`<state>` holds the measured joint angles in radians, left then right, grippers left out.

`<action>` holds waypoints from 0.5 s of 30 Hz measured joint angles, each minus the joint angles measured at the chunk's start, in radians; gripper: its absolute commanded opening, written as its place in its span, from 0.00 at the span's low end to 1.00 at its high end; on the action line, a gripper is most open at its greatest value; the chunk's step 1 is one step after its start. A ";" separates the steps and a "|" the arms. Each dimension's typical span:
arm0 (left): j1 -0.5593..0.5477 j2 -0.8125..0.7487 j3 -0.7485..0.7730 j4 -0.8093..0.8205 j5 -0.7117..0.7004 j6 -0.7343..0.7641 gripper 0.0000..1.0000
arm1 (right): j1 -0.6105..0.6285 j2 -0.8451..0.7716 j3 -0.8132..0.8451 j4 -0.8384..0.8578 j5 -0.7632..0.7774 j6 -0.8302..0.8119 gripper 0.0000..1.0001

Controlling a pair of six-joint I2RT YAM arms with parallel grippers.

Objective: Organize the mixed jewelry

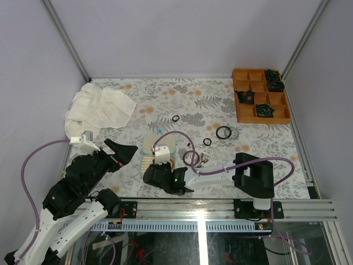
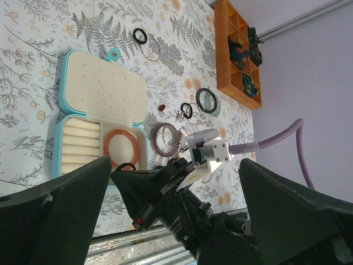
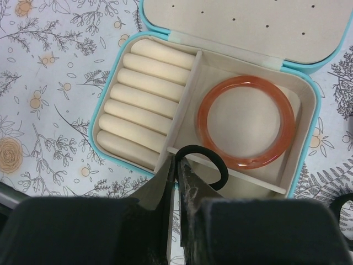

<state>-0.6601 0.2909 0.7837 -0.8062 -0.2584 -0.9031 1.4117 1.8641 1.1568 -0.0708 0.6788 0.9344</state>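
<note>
The black ring hangs over the narrow front compartment of the open teal case, which sits by the middle of the surface's near edge. The reddish-brown bangle already lies in the square compartment beside it. This looks like the placing step. Next, the ring needs lowering into that slot and letting go, though I can't tell whether it already touches the lining. The right end effector is pinched nearly closed on the ring's band. The left end effector stands spread wide near the near left corner, holding nothing. More black rings wait mid-surface.
</note>
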 measured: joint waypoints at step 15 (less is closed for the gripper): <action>0.000 0.000 0.000 -0.003 0.000 0.000 1.00 | 0.029 0.009 0.014 -0.014 0.050 -0.019 0.08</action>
<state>-0.6601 0.2909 0.7837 -0.8089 -0.2584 -0.9031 1.4406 1.8729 1.1709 -0.0853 0.7292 0.9154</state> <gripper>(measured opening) 0.996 0.077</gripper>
